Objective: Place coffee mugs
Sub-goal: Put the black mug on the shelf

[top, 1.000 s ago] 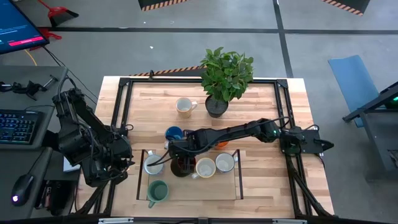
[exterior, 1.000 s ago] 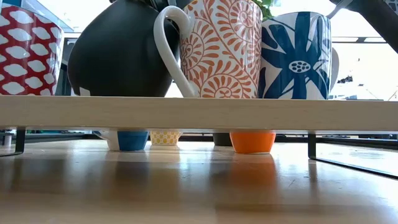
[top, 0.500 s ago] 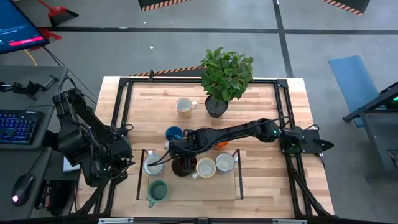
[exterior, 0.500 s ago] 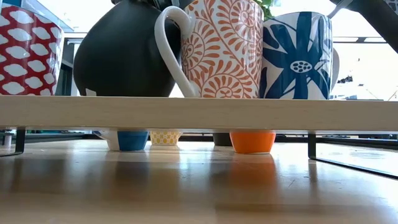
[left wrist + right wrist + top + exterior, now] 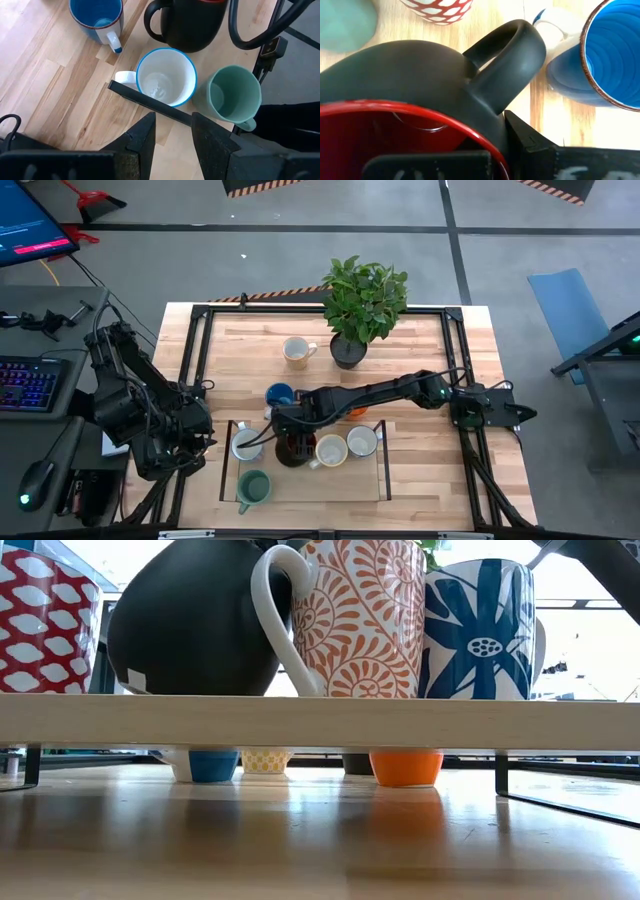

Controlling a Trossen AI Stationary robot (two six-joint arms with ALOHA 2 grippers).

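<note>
The wooden table [image 5: 420, 470] fills the middle of the high view, with the leafy potted plant [image 5: 362, 305] at its upper centre and a low raised shelf [image 5: 320, 721] in its lower centre. Since a second ago the only visible change is in the low view: the black mug [image 5: 195, 620] has shifted slightly on the shelf, its body now a little further left, and the orange-swirl mug slightly to the right; the high view looks the same.

The right gripper [image 5: 290, 428], reaching across to centre frame, is closed on the black mug's red-lined rim [image 5: 405, 130], which sits in the shelf row. Beside it in the low view stand the orange-swirl mug [image 5: 365, 615] and blue-flower mug [image 5: 475, 630], with a red-patterned mug [image 5: 45, 620] at far left.

The left gripper [image 5: 172, 132], at lower left of the table, hangs part open and empty to the left of a white blue-rimmed mug [image 5: 165, 77] and teal mug [image 5: 232, 95]. A blue mug [image 5: 280, 394], an orange mug [image 5: 405, 767] and a cream mug [image 5: 296, 351] stand on the table. Every mug whose inside shows is empty.
</note>
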